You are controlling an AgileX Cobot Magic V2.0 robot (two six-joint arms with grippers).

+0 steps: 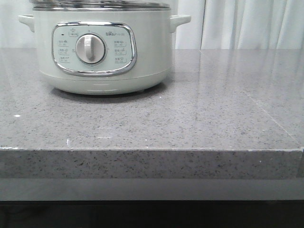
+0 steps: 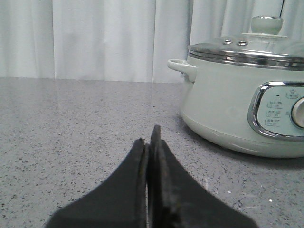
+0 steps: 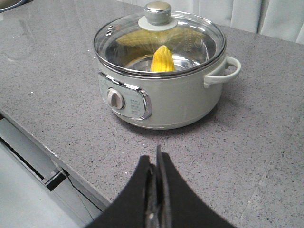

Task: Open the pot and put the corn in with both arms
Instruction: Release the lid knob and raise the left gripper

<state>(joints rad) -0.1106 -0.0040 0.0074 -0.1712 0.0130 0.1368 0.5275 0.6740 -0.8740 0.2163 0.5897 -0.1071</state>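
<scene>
One round pale grey-green electric pot (image 3: 161,90) with chrome-rimmed panel and white dial, standing on speckled grey stone surface (image 1: 190,128) — toward the left side in front view. Domed glass lid (image 3: 159,40) with steel knob seated on the steel rim. Bright yellow corn cob (image 3: 162,60) inside the pot, visible through the glass, standing roughly upright. Left black tool (image 2: 149,142) pressed together, holding nothing, well above the surface, apart from the pot's side handle. Right black tool (image 3: 156,164) likewise closed and empty — near the surface's front edge, well short of the pot.
</scene>
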